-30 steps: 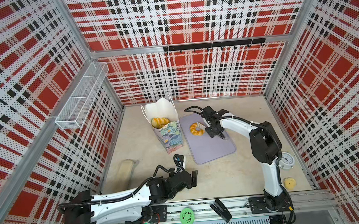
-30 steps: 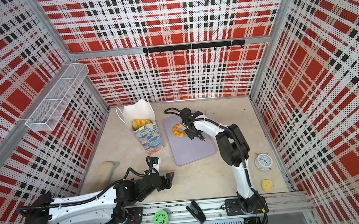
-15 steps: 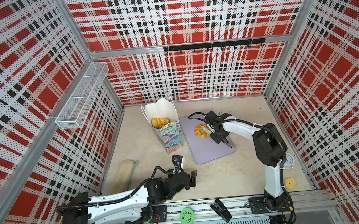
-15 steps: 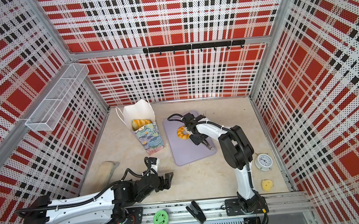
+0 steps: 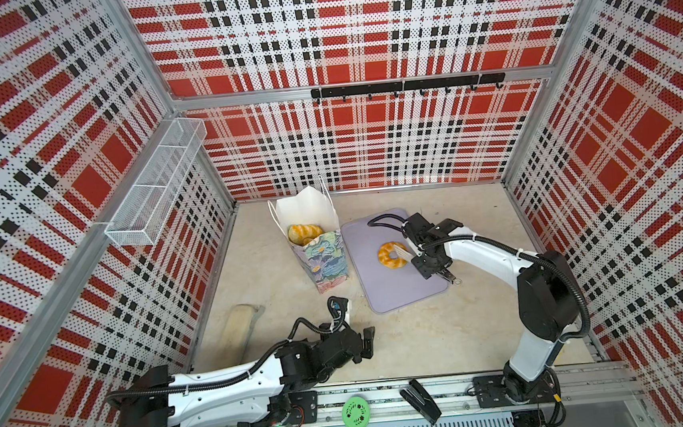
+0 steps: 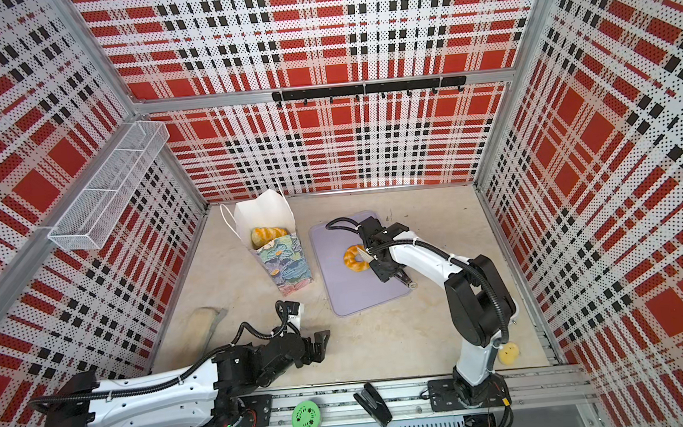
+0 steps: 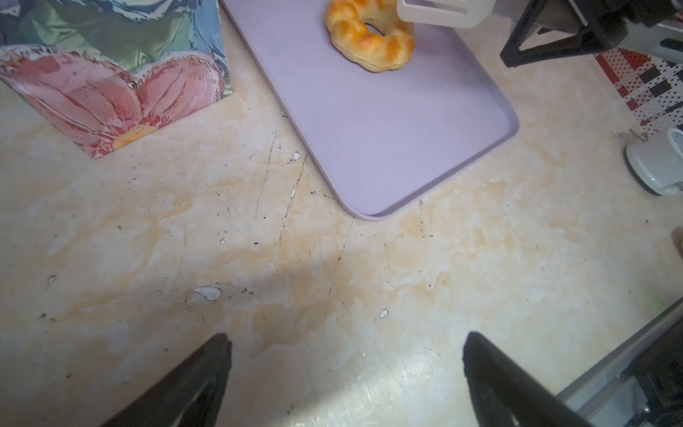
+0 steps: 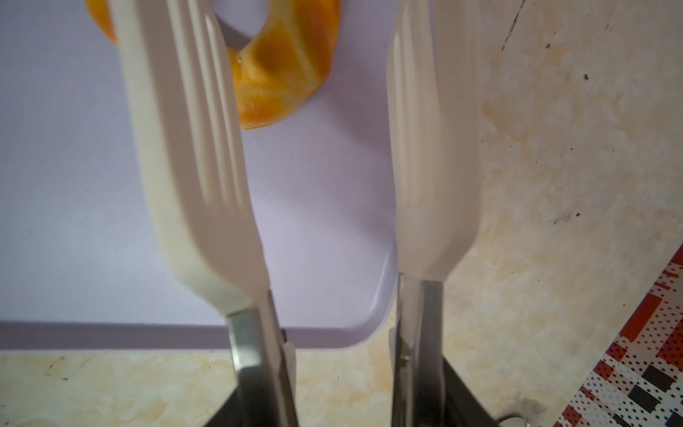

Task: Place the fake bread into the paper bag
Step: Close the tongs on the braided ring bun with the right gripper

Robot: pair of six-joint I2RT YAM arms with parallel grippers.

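A ring-shaped fake bread (image 5: 392, 254) (image 6: 356, 258) (image 7: 369, 37) (image 8: 284, 63) lies on the lavender tray (image 5: 400, 291). My right gripper (image 5: 431, 257) (image 6: 383, 263) (image 8: 340, 399) is shut on the metal arms of white-tipped tongs (image 5: 407, 255) (image 8: 192, 148). The tong paddles stand apart; one lies across the ring, the other outside it. The paper bag (image 5: 327, 261) (image 6: 287, 266) (image 7: 111, 85) stands upright left of the tray, with golden breads (image 5: 304, 233) (image 6: 266, 235) inside. My left gripper (image 5: 366, 342) (image 6: 321, 343) (image 7: 347, 338) is open over bare table near the front.
A wire basket (image 5: 154, 187) hangs on the left wall and a hook rail (image 5: 405, 86) on the back wall. A pale wooden piece (image 5: 240, 326) lies front left. A white dial (image 7: 658, 166) and a yellow toy (image 6: 509, 353) sit front right. A green disc (image 5: 355, 413) and a black stapler (image 5: 421, 400) rest on the front rail.
The ring bread has slid a little right and toward the front on the tray along with the tongs. The right gripper has drawn back that way. The left arm has barely shifted.
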